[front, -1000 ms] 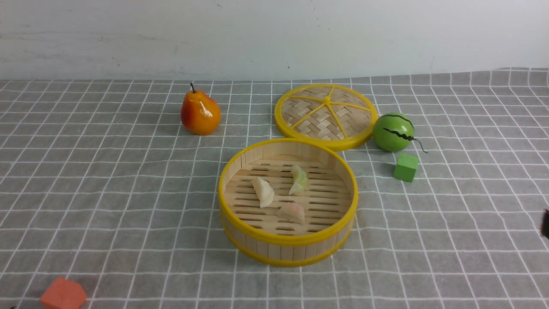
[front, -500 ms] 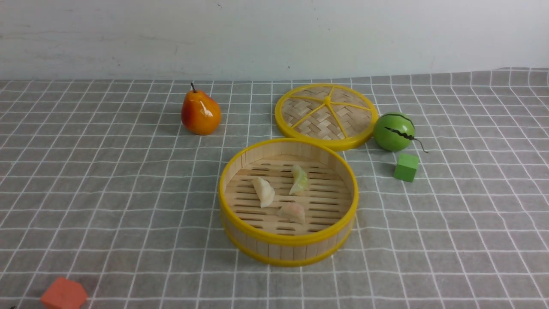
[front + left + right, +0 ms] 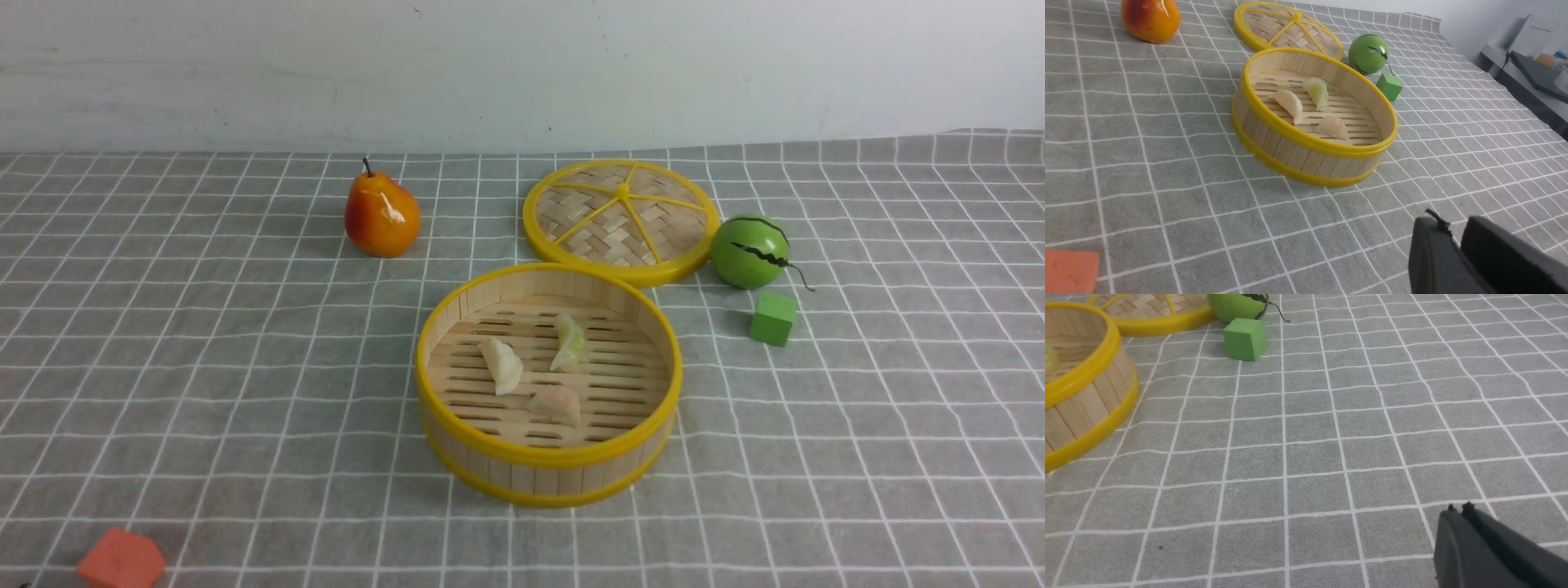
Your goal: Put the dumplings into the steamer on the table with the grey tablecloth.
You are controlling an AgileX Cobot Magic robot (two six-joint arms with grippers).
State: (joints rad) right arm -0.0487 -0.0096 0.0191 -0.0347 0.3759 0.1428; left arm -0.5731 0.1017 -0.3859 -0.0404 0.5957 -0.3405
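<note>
All three dumplings (image 3: 535, 368) are lying on the slatted floor of the steamer (image 3: 547, 461), which is sitting on the bench (image 3: 204, 367). The left tool (image 3: 1457, 245) and right tool (image 3: 1458, 509) are each hovering over bare cloth, the left with fingers partly open and the right with fingers pressed together, gripping nothing.

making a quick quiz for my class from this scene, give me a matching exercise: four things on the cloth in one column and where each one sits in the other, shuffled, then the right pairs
Things
1. dumplings
2. lid
3. green cube
4. pear

Places
A. beside the green ball, on the near side
B. far left of the steamer, standing alone
C. flat on the grey tablecloth just behind the steamer
D. on the steamer's slatted floor

Pairs: 1-D, 2-C, 3-A, 4-B
</note>
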